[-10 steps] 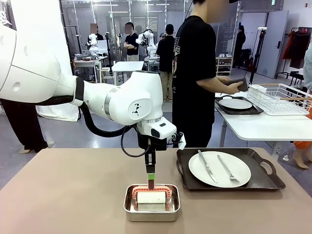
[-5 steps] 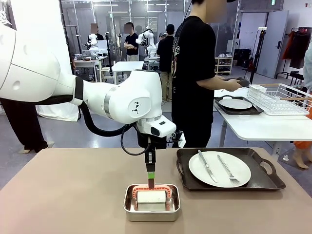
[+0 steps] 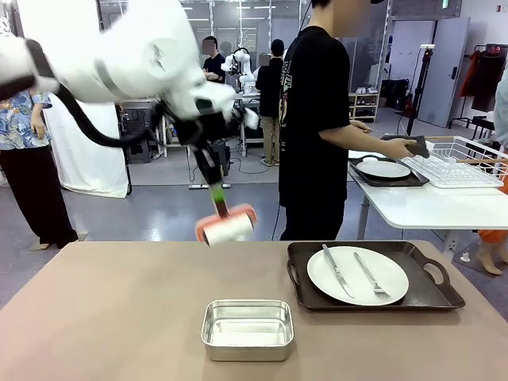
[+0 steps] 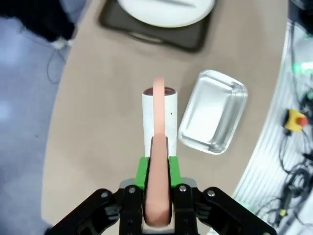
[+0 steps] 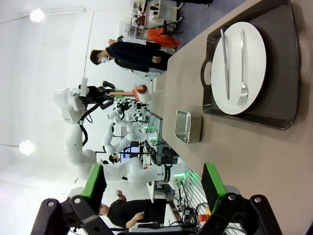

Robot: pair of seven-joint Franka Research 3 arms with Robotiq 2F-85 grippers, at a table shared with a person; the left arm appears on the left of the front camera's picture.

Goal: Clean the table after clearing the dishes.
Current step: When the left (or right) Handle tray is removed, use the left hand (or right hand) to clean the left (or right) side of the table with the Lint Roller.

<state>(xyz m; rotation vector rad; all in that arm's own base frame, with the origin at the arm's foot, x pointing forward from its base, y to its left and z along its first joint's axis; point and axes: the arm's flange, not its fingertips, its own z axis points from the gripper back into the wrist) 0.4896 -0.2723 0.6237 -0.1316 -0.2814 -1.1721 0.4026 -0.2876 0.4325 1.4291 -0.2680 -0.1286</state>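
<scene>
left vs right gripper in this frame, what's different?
The left gripper is shut on the roller by its pink handle; the right gripper is open and empty. The left gripper holds its load in the air above the table; the right gripper faces along the table toward the plate on its tray. Both are black with green pads.

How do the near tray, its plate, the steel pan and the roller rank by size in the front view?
Near tray
then plate and steel pan, nearly alike
then roller, which is held farther away
</scene>
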